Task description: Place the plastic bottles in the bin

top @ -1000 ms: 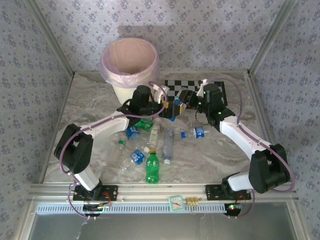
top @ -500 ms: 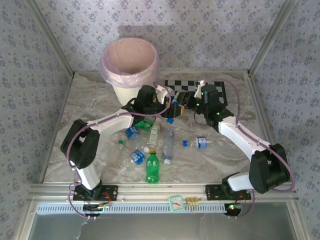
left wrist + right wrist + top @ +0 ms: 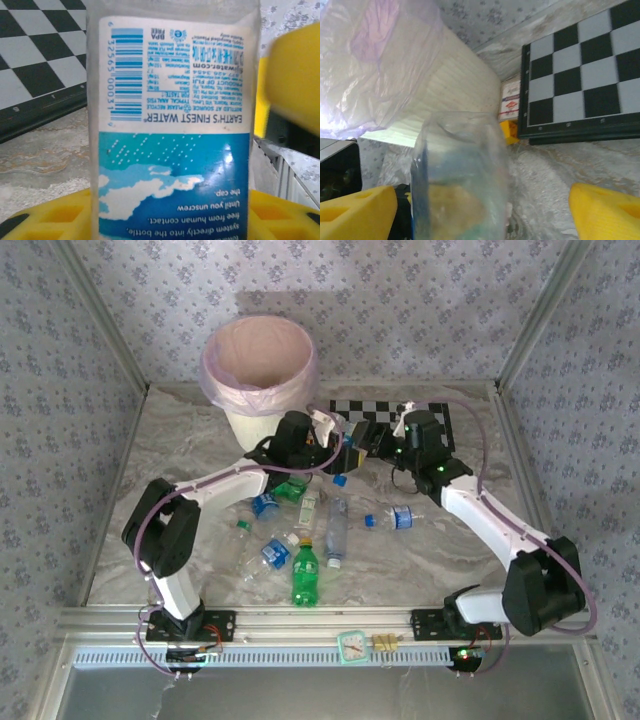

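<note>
— One clear bottle [image 3: 172, 125], blue-and-white labelled: where is it held?
— It is clamped by the left fingers [image 3: 45, 217] near the bin [image 3: 240, 420]; the right fingers [image 3: 605, 210] are spread wide around it.

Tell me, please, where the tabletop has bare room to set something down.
The table is bare at left, between the wall and the left arm, and front right, between the green bottle and the right arm's base. Crowded: the loose bottles mid-table, and the gap between bin and checkerboard, where the left gripper and right gripper meet.
</note>
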Controlling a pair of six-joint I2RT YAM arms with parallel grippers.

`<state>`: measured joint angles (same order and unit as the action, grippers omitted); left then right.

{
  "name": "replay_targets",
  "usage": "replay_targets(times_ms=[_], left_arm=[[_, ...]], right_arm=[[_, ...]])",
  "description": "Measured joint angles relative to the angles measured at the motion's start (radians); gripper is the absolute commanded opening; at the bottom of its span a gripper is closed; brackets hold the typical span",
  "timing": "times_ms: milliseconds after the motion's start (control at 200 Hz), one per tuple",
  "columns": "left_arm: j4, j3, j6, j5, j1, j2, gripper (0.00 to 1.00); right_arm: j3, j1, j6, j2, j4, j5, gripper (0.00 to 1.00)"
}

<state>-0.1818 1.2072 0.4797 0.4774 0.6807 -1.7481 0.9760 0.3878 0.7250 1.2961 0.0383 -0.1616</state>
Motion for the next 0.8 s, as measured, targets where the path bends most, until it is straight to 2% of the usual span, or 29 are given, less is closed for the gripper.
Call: replay_targets(times_ms=[245,550,800], left_arm=[[0.076,0.029,-0.047,-0.055,-0.063,0.050,0.49],[0.288,0.370,-0.279,-0.208,-0.106,0.061,0.49],[0.430,0.608,-0.412,-0.346,-0.224,0.061,0.49]], right_arm=[[-0.034,-0.034,0.012,-0.066,0.005,0.075,1.00],[-0.063,-0.039,0.014,0.001,0.006,0.038,1.00],[-0.061,-0.034,0.014,0.053,0.031,0.037,1.00]])
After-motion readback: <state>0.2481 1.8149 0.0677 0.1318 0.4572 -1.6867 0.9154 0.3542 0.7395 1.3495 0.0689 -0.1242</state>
